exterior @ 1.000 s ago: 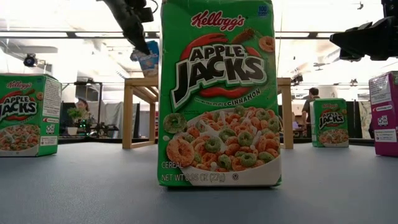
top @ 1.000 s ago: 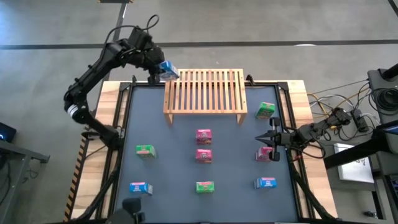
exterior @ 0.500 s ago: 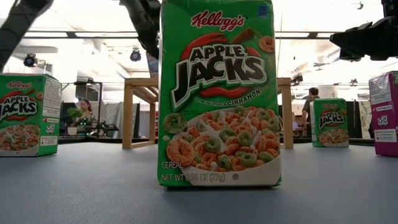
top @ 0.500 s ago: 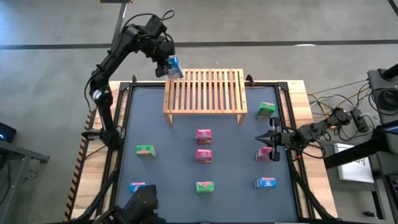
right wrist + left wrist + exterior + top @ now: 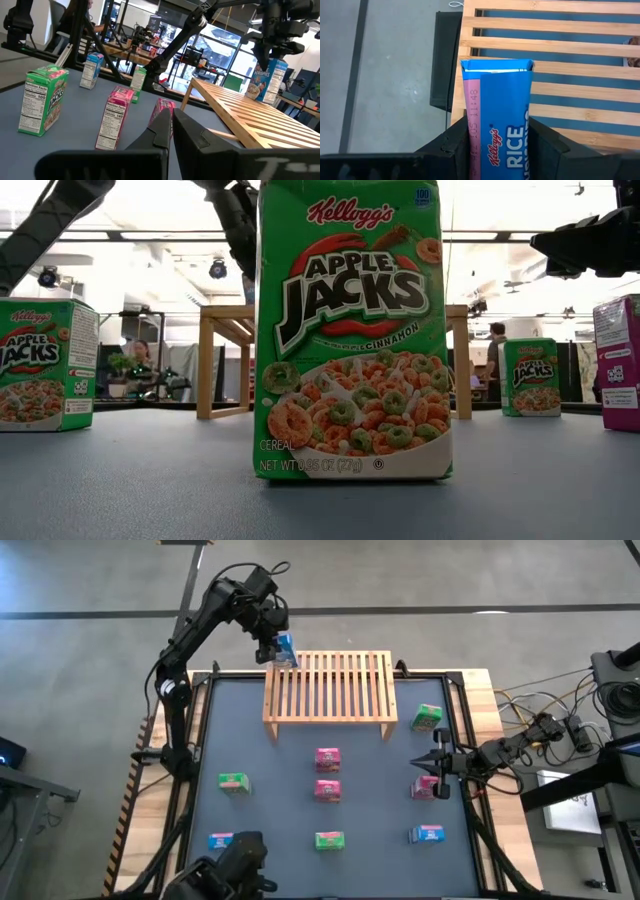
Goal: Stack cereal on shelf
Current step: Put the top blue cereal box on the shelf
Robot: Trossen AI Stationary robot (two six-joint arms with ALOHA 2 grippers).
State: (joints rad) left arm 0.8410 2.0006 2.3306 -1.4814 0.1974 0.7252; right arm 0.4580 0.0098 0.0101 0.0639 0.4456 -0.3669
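Cereal, item in hand: one blue Rice Krispies box (image 5: pixel 495 122), clamped upright between the fingers of the left gripper (image 5: pixel 268 640). We see it held at the far-left corner of the shelf (image 5: pixel 330 690), its base apparently already on the slats.

Shelf: low light-wood slatted rack at the far side of the table (image 5: pixel 260 755). We see no other box standing on it.

Cereal, on the table:
- green Apple Jacks box (image 5: pixel 427 718), just right of the shelf
- green box (image 5: pixel 233 781), left side
- green box (image 5: pixel 330 839), near centre, filling the low view
- two pink boxes (image 5: pixel 328 757) (image 5: pixel 328 790), centre, one behind the other
- pink box (image 5: pixel 427 786), right side
- two blue boxes (image 5: pixel 222 840) (image 5: pixel 427 834), near corners

Right gripper (image 5: pixel 436 765): waiting low over the right side of the table, beside the right-hand pink box, fingers pressed together on nothing.

Step in hand, as we judge it: placing the first box; eight remain.

Next move, in our judgement: release the blue box and lift clear without tipping it.
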